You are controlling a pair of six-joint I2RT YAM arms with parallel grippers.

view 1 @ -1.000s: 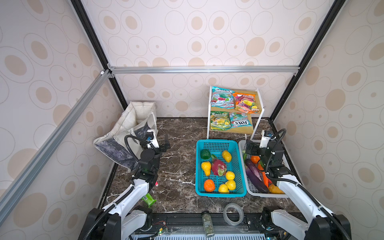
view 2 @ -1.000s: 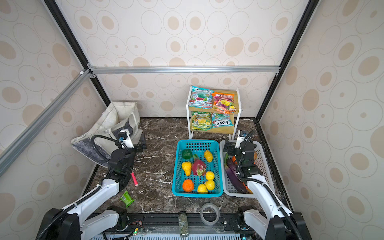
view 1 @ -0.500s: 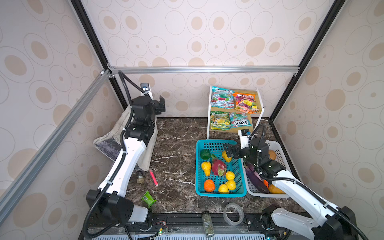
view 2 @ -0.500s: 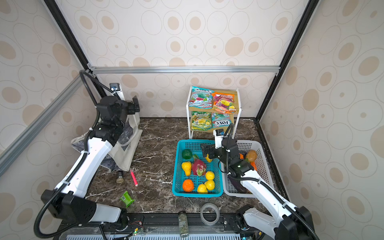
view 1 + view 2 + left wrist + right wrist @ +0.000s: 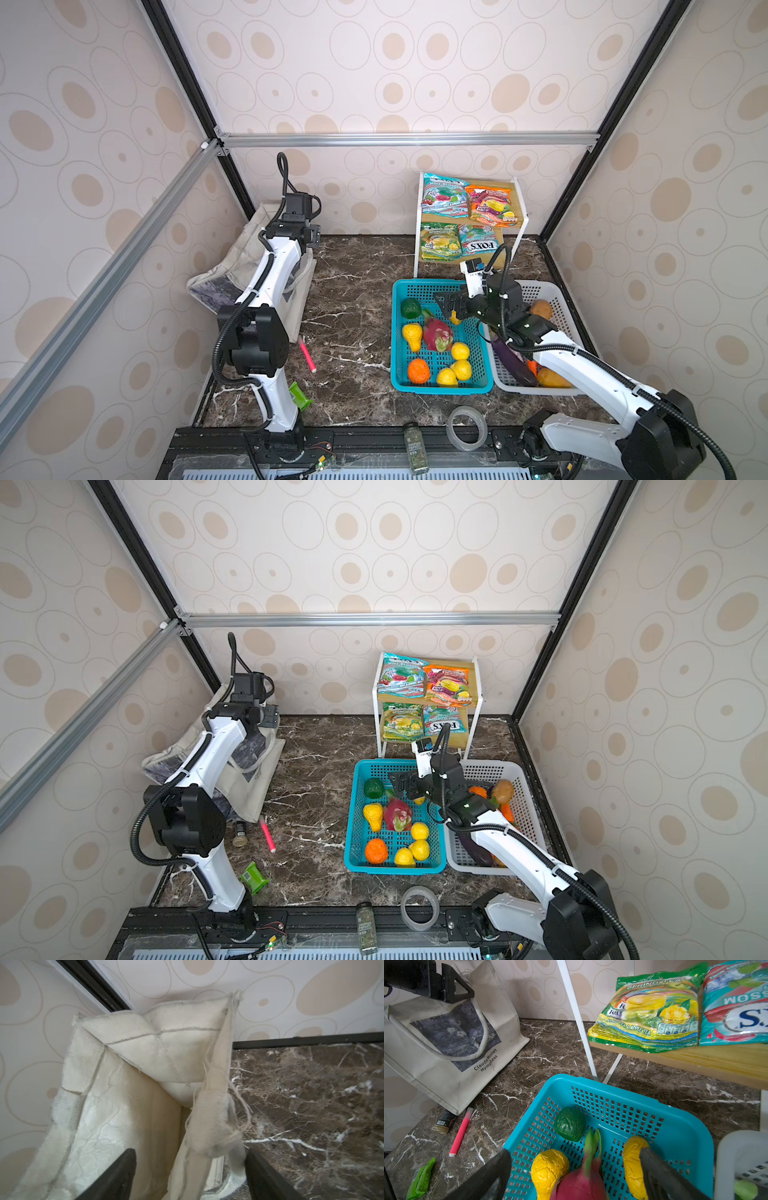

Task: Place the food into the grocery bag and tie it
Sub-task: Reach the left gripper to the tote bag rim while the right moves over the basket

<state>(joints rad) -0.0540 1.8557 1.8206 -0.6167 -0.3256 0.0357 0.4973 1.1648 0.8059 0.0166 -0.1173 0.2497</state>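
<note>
- Marble desk (image 5: 353, 291): left hand (image 5: 189, 1153), just as high a second ago, now half-spread astride grocery bag (image 5: 166, 1047) wall, well apart from teal basket (image 5: 612, 1093).
- Wide-spread right hand (image 5: 576, 1152) has crossed over that basket.

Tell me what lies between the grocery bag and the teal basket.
Mostly bare marble tabletop, seen in both top views. A pink marker and a small dark jar lie in that gap, near the grocery bag's front corner.
</note>
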